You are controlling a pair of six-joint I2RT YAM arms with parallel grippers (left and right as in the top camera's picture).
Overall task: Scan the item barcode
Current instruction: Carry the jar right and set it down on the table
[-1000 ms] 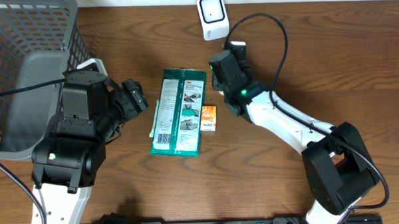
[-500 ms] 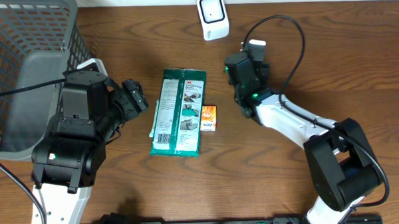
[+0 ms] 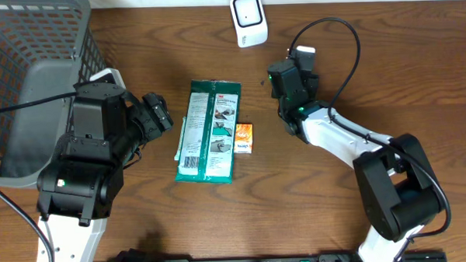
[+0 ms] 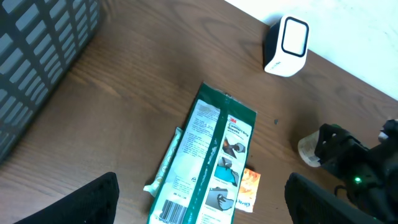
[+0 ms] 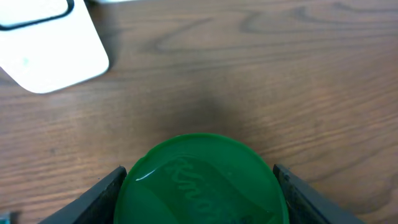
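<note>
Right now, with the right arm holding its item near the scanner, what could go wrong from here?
1. The right gripper seems to pinch the green-lidded container across its round lid, a curved surface that could slip or twist free.
2. No barcode shows on the container in any view, so the white scanner may read nothing unless the container is turned.
</note>
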